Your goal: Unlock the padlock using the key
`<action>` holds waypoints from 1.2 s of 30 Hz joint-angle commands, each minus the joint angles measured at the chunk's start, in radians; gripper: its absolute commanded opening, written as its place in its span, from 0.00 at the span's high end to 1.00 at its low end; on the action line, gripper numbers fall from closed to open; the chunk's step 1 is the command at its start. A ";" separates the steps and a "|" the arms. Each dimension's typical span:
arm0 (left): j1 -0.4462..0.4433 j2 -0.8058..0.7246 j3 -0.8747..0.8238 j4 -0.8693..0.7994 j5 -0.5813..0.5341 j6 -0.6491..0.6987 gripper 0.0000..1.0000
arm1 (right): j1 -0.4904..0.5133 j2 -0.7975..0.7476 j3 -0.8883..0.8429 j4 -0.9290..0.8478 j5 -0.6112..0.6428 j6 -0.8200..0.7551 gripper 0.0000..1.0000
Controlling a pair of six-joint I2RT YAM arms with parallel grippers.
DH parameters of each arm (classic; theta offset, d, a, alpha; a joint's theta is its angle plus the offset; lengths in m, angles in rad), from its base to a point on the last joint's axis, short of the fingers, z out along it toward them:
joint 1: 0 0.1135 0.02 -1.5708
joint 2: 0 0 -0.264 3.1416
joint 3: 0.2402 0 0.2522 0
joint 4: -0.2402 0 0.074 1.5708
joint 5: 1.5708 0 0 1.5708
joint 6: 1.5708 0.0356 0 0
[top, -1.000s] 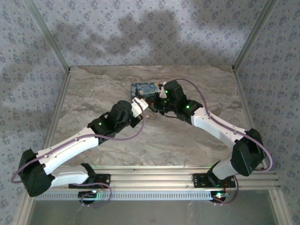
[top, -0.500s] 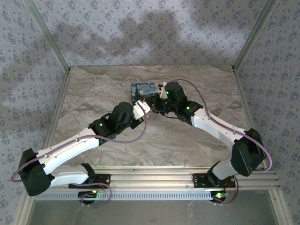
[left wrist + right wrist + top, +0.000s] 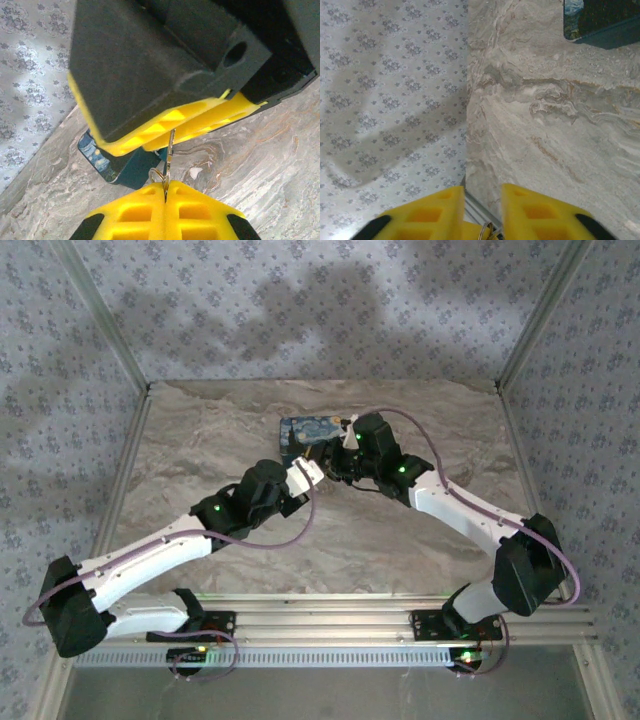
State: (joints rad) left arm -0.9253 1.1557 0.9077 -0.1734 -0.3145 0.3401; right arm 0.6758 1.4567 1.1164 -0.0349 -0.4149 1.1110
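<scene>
Left gripper: jaws clenched on key, blade meeting right gripper, whose jaw state is unclear. Best practice: hold the blade straight, twist gently.

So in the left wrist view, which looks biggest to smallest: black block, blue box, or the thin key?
1. black block, though nearness to the camera inflates it
2. blue box
3. key
</scene>
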 commanded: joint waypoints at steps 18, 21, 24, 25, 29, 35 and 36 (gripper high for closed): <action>-0.009 0.035 0.032 -0.014 -0.062 0.002 1.00 | 0.014 0.004 0.002 -0.008 0.015 -0.015 1.00; -0.014 0.031 0.030 -0.022 -0.033 0.010 1.00 | 0.015 -0.002 -0.017 0.052 -0.003 -0.054 1.00; -0.012 0.012 0.023 -0.023 0.009 -0.021 0.63 | 0.014 -0.026 -0.031 0.085 0.002 -0.168 1.00; -0.007 0.000 0.015 -0.019 0.036 -0.034 0.54 | 0.013 -0.037 -0.024 0.065 0.016 -0.231 1.00; 0.107 -0.053 0.008 -0.047 0.265 -0.178 0.43 | -0.009 -0.055 0.067 -0.136 0.052 -0.541 1.00; 0.345 -0.113 -0.001 -0.012 0.738 -0.427 0.45 | -0.067 -0.092 0.117 -0.151 -0.044 -0.787 1.00; 0.371 -0.109 0.007 -0.003 0.808 -0.460 0.45 | -0.076 -0.097 0.114 -0.141 -0.074 -0.813 1.00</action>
State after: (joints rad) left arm -0.6010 1.0630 0.9131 -0.2047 0.1764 0.0372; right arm 0.6186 1.3949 1.2106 -0.1558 -0.4171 0.4820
